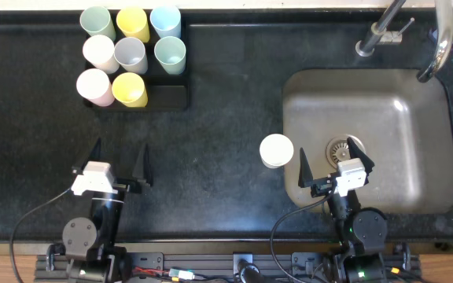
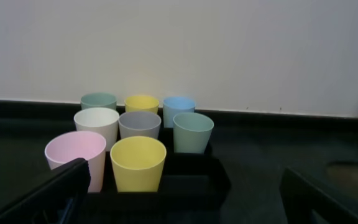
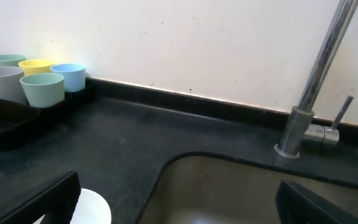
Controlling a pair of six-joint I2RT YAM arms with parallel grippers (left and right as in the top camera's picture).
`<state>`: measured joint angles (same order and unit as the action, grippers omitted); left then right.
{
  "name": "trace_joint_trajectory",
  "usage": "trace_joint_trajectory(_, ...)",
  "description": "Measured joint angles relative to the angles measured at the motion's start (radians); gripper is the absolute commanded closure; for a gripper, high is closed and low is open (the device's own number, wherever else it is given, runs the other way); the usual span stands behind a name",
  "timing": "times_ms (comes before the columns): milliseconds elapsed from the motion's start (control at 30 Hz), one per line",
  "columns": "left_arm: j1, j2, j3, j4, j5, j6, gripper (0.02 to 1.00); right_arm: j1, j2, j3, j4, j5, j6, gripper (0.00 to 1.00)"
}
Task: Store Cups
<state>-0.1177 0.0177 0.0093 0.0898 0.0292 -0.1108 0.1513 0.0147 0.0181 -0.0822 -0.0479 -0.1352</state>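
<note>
Cup, top view: one white cup (image 1: pixel 276 150) is set on the counter (image 1: pixel 211 157), just outside the right gripper's (image 1: pixel 330 157) finger on the left arm's side, beside the sink (image 1: pixel 399 134).
Axis: the cup stands on end, long axis vertical; mouth up or down cannot be told.
Tray, top view: eight cups (image 1: pixel 130 53) are stood in the black tray (image 1: pixel 170 97), well ahead of the left gripper (image 1: pixel 119 157). One corner slot is free, judged to be kept for the white cup.
Left wrist view: fingers (image 2: pixel 48 199) are spread wide with nothing held; the tray is framed straight ahead between them.
Right wrist view: fingers (image 3: pixel 30 205) are spread wide with nothing held; the white cup is seen just beside one finger, judged to be within easy reach.
</note>
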Motion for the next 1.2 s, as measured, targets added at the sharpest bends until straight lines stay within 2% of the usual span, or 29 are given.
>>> trace_joint_trajectory(233, 0.000, -0.003, 0.000, -0.166, -0.004, 0.014, 0.018, 0.000, 0.000, 0.000, -0.001, 0.000, 0.000, 0.003)
trace_joint_trajectory(1200, 0.000, -0.003, 0.000, -0.168, -0.003, 0.014, 0.018, 0.000, 0.000, 0.000, 0.000, 0.000, 0.000, 0.003)
